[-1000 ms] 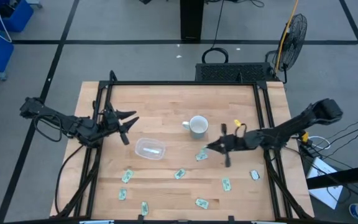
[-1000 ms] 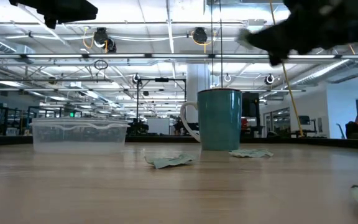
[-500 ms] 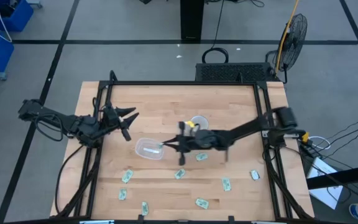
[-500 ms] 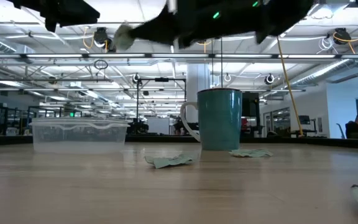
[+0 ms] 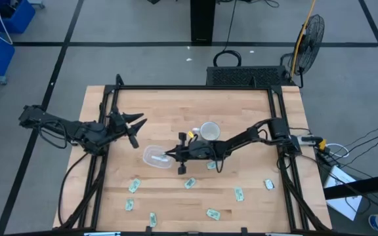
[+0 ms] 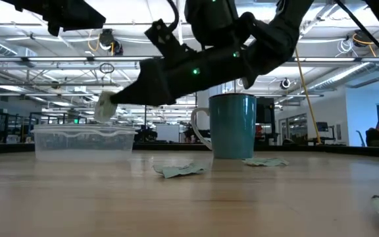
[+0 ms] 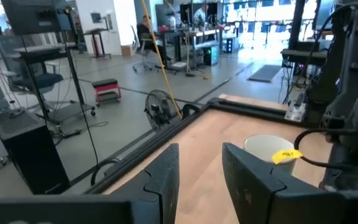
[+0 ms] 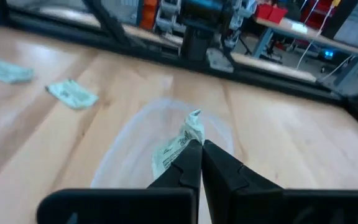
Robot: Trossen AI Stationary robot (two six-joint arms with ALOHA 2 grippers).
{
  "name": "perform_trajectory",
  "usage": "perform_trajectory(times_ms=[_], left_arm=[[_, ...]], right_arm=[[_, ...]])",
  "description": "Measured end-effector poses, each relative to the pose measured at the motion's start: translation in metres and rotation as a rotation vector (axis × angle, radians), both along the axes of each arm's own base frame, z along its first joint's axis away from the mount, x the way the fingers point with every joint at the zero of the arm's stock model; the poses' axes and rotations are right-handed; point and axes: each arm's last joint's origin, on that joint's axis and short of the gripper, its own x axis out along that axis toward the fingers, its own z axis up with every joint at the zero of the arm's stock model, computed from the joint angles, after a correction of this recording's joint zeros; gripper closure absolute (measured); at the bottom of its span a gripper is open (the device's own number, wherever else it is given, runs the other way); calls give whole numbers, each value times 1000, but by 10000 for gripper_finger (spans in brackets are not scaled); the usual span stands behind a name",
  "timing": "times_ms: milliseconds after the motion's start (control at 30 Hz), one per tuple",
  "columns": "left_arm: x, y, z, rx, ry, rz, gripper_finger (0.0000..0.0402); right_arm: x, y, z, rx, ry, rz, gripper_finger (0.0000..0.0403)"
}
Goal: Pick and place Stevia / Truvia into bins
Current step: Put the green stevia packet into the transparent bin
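Observation:
My right gripper (image 5: 170, 156) reaches across the table and hovers over the right end of the clear plastic bin (image 5: 156, 157), shut on a pale green and white Stevia packet (image 8: 174, 149). In the low view the packet (image 6: 104, 105) hangs just above the bin (image 6: 84, 141). Several more packets lie flat on the wood nearer the near edge, such as one (image 5: 189, 183) and another (image 5: 212, 214). My left gripper (image 5: 135, 124) waits open over the table's left part, beyond the bin. My right gripper pinches the packet between its two fingertips (image 8: 190, 163), at one edge (image 8: 185, 142). The fingers slant down from the table's right side. The packet is crumpled, lifted clear, and sticks out past the fingertips over the bin's opening (image 8: 135, 134).
A teal mug (image 5: 209, 132) stands right of the bin, under my right arm. Two packets (image 8: 73, 93) lie left of the bin in the right wrist view. A black frame (image 5: 189, 88) runs along the table's far and side edges.
My right arm has swung from the table's right side toward the left, past the mug, and has come down to just above the bin, carrying the packet with it.

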Motion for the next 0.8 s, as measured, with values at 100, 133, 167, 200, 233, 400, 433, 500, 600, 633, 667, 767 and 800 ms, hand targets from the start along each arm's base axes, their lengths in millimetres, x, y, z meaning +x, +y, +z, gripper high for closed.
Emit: perform_trajectory(times_ms=[100, 133, 167, 200, 233, 400, 433, 500, 600, 633, 667, 767, 800], left_arm=[[0, -1, -6, -17, 48, -57, 273], [0, -2, -8, -21, 73, -96, 273], [0, -3, -10, -36, 91, -140, 273], [0, -5, -12, -55, 104, -187, 273], [1, -6, -13, -79, 113, -235, 273], [1, -12, -15, -232, 99, -416, 273], [1, -14, -15, -262, 107, -459, 273], [0, -19, -18, -319, 149, -569, 273], [-6, -28, -27, -454, 270, -726, 273], [-9, -31, -31, -526, 322, -756, 273], [-13, -33, -35, -608, 376, -768, 273], [-23, -38, -47, -819, 525, -701, 273], [-27, -39, -51, -854, 571, -653, 273]], right_arm=[[0, -2, -3, -3, 25, -4, 388], [0, -2, -3, 1, 23, -6, 384], [0, -2, -3, 4, 19, -7, 379], [0, -2, -2, 5, 16, -7, 374], [0, -2, -2, 4, 14, -7, 368], [0, -2, -3, -3, 28, -5, 336], [0, -2, -3, -3, 29, -5, 330], [0, -2, -2, -6, 18, -3, 320], [0, 2, 6, -29, -33, 13, 312], [0, 3, 9, -38, -51, 17, 310], [0, 4, 11, -44, -58, 23, 310], [-1, 9, 17, -44, -75, 32, 310], [-2, 10, 19, -44, -77, 35, 311]])
